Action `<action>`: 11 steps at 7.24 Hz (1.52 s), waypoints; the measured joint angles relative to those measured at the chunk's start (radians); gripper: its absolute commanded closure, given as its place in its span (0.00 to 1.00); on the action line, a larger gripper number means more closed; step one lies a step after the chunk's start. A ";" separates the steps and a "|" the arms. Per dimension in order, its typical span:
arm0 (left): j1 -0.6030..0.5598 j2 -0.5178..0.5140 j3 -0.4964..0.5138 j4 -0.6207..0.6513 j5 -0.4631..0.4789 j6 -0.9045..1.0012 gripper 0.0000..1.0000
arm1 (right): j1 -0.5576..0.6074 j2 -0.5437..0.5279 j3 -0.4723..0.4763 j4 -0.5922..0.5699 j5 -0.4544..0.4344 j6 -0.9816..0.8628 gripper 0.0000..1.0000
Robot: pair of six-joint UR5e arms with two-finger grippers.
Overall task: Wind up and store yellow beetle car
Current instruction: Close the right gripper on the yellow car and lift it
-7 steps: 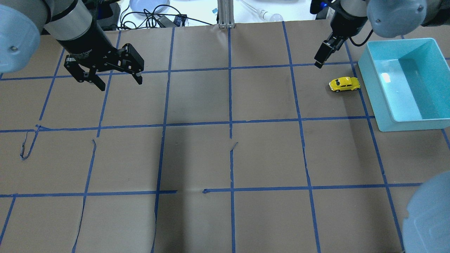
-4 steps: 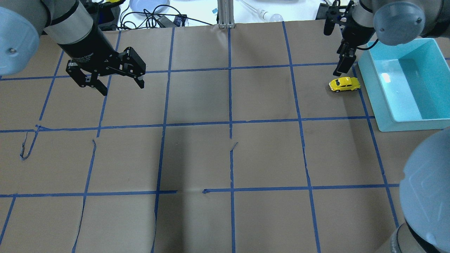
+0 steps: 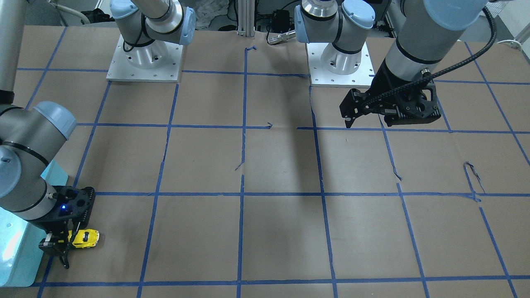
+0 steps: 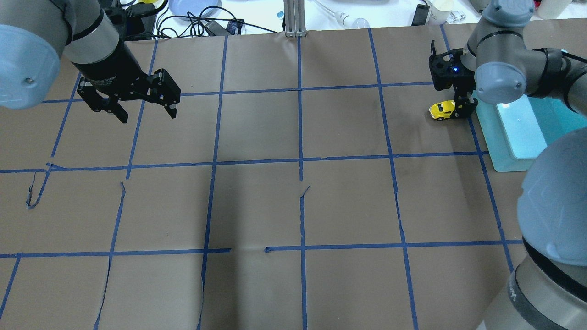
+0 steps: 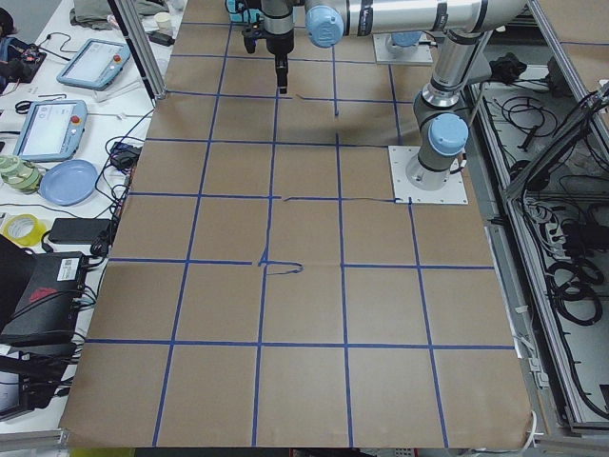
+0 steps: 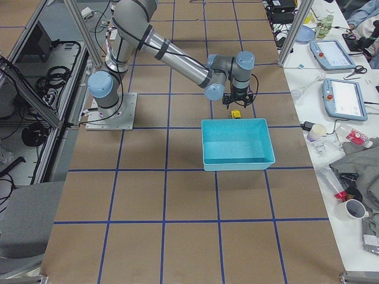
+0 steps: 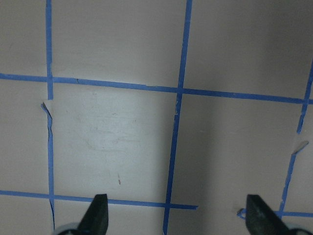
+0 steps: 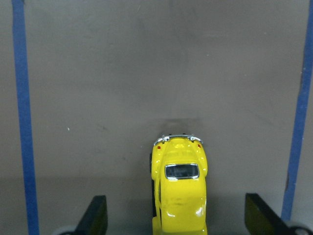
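The yellow beetle car [image 4: 441,110] stands on the brown paper table next to the teal bin [image 4: 486,137]. It also shows in the front view [image 3: 86,239], the right side view [image 6: 235,113] and the right wrist view [image 8: 178,188]. My right gripper [image 4: 462,110] is low over the car's bin-side end, also seen in the front view [image 3: 60,248]. In the wrist view its fingers [image 8: 98,215] stand wide apart on either side of the car, not touching it. My left gripper [image 4: 147,117] hangs open and empty above the far left of the table, also in the front view [image 3: 368,122].
The teal bin [image 6: 237,163] lies open just beyond the car. Blue tape lines grid the table. A bench with cables and a blue plate [image 4: 195,7] runs past the far edge. The two arm bases [image 3: 145,62] stand at the robot's side.
My right gripper has swung toward the bin and come down above the car, its fingers still higher than it. The left gripper has drifted slightly left. The car has not moved.
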 measured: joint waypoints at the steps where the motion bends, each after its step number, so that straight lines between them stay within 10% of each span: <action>1: -0.001 0.008 0.002 0.005 -0.015 0.004 0.00 | -0.005 0.013 0.006 -0.011 0.001 -0.054 0.01; 3: -0.004 0.019 0.003 0.008 -0.039 0.009 0.00 | -0.010 0.029 0.006 -0.020 -0.002 -0.086 0.04; 6: 0.006 0.025 0.001 0.022 -0.040 0.011 0.00 | -0.013 0.051 0.002 -0.025 -0.015 -0.040 0.75; 11: -0.003 0.032 -0.001 0.027 -0.033 0.009 0.00 | -0.013 -0.030 0.003 0.062 0.011 0.024 0.88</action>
